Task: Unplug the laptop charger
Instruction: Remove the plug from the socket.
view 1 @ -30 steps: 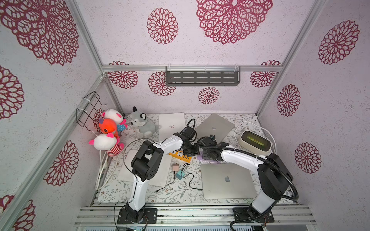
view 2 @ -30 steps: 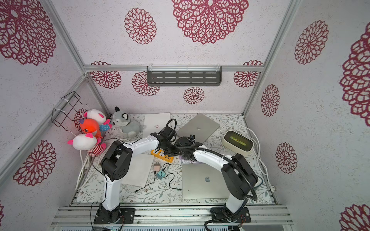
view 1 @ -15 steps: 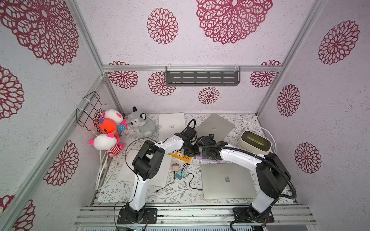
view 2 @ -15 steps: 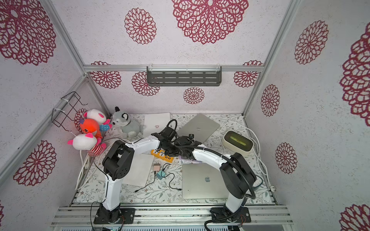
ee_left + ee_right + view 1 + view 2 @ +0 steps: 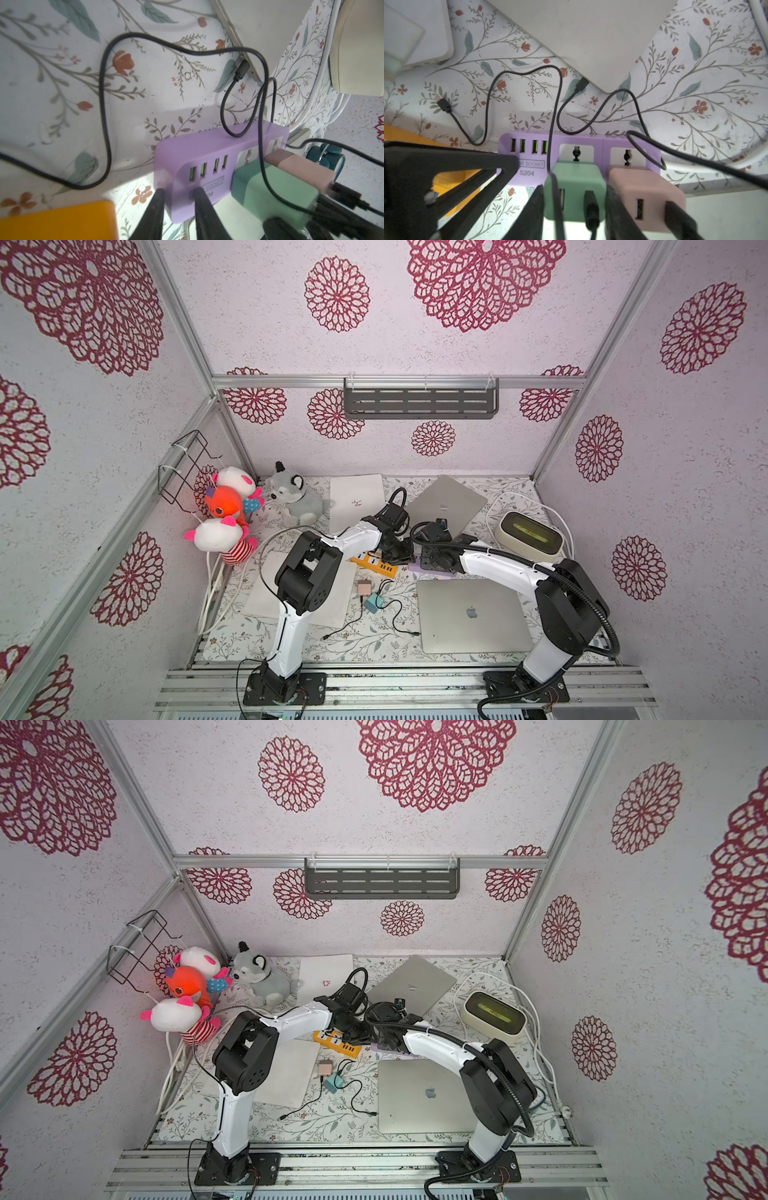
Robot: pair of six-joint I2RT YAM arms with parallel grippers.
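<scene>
Right wrist: right gripper (image 5: pixel 575 199) pinches the matte mint-green cube charger (image 5: pixel 574 178), black fingers (image 5: pixel 534 212) flat against both sides, one wedged beside a pink charger (image 5: pixel 644 193). Green cube sits plugged into the smooth purple power strip (image 5: pixel 529 173). Left wrist: left gripper (image 5: pixel 178 195) narrowly parted at the strip's USB end; can't tell if it clamps. Yellow strip (image 5: pixel 58 220) lies just beside that end. Thin black cables (image 5: pixel 559 99) drape over the purple strip and the green cube. Beyond, one plug (image 5: pixel 581 84) sits in the edge of a silver laptop (image 5: pixel 591 37) on floral cloth (image 5: pixel 695 87).
</scene>
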